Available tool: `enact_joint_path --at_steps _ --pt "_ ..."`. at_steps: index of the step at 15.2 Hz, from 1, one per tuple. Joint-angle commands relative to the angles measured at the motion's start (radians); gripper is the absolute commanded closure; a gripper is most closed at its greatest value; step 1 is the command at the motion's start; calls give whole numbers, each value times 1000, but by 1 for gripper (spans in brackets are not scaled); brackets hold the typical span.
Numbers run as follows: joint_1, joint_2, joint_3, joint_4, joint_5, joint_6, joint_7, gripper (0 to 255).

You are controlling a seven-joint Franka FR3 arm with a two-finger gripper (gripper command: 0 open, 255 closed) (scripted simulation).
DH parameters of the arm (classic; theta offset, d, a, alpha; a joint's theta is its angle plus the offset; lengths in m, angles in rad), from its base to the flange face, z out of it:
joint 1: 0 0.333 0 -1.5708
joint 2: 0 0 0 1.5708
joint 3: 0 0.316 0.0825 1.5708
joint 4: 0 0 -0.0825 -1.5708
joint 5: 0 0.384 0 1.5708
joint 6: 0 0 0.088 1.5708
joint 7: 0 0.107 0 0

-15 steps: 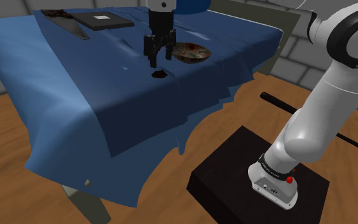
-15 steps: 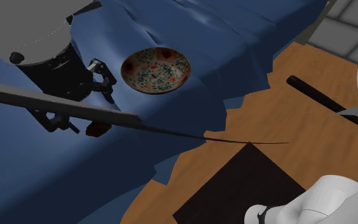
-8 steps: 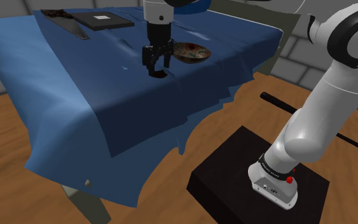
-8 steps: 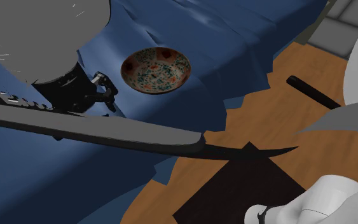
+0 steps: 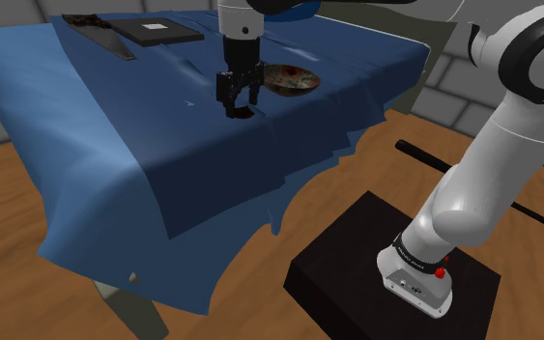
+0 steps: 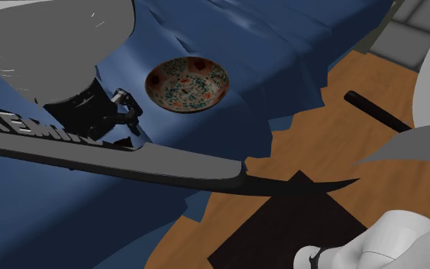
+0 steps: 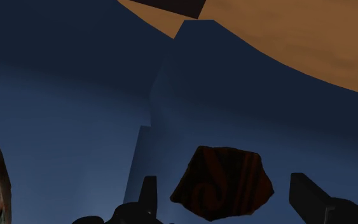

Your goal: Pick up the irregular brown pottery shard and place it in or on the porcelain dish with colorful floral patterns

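Observation:
The dark brown shard [image 7: 222, 170] lies flat on the blue cloth [image 5: 115, 106], straight between my two fingertips. My gripper [image 7: 227, 191] is open, and neither finger touches the shard. In the shoulder view the gripper [image 5: 241, 105] stands low over the cloth with the shard [image 5: 245, 114] showing as a dark spot at its tips. The floral dish [image 5: 292, 79] sits a short way to the shoulder view's right of the gripper. In the second exterior view the dish [image 6: 187, 82] lies right of the gripper [image 6: 127, 116], and a grey arm link hides the shard.
A flat black slab [image 5: 156, 29] and a dark strip [image 5: 100, 37] lie at the table's far left corner. The cloth hangs over the near edge above a wooden floor [image 5: 9, 241]. A black rod [image 5: 472, 179] lies beside my black stand [image 5: 386, 266].
The gripper has come down from above the cloth until its open fingers flank the shard. Over the last half second it has hardly moved.

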Motion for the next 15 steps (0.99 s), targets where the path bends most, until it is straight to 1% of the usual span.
enact_joint_path --at_steps 1,10,15 --pt "0 0 0 0 0 0 0 255" --pt "0 0 0 0 0 0 0 255" --pt "3 14 2 84 -5 -71 5 255"
